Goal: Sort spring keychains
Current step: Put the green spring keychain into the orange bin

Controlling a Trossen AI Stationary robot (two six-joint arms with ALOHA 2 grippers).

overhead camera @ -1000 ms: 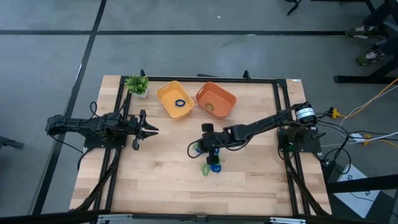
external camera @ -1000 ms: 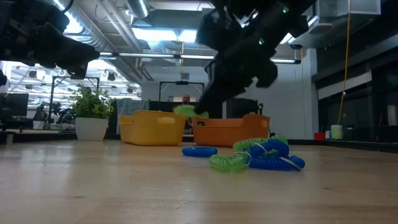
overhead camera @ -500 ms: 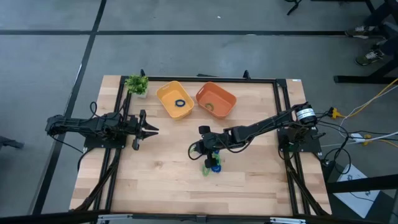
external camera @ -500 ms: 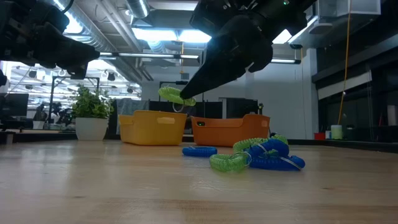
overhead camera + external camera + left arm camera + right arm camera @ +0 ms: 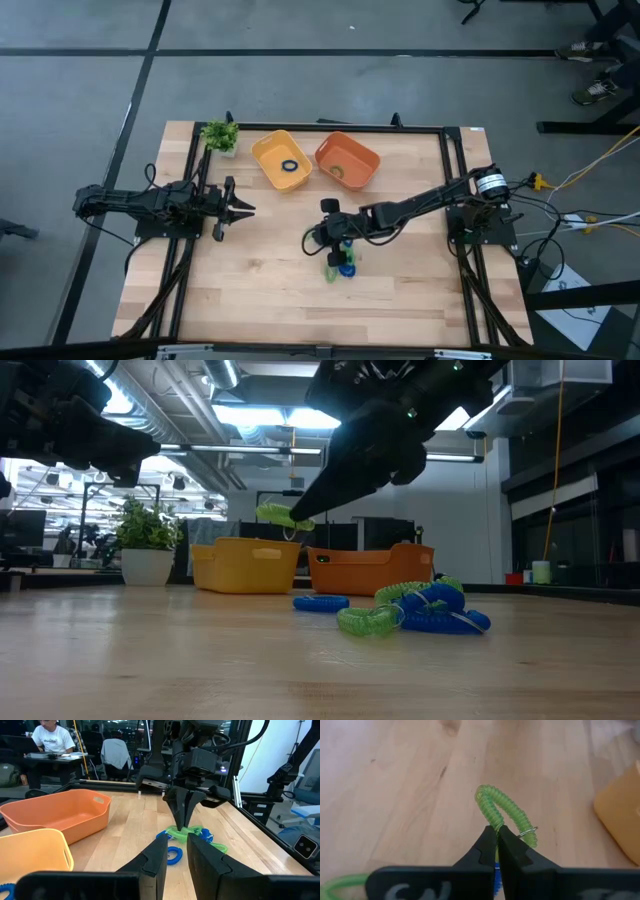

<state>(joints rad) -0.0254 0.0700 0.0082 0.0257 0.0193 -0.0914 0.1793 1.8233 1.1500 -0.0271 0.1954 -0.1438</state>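
Right gripper [image 5: 496, 836], its fingers clamped on a green spring keychain [image 5: 504, 812], holds it above the table near the remaining pile [image 5: 415, 610], so the carrying step probably needs a move toward the orange tray [image 5: 348, 160].

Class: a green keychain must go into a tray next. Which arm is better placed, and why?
The right. Its gripper is shut on the green keychain, lifted off the table near the remaining pile. The left gripper waits empty at the table's left side.

The right hand [image 5: 496, 831] pinches a green spring keychain [image 5: 504, 812] above the table [image 5: 395, 790].
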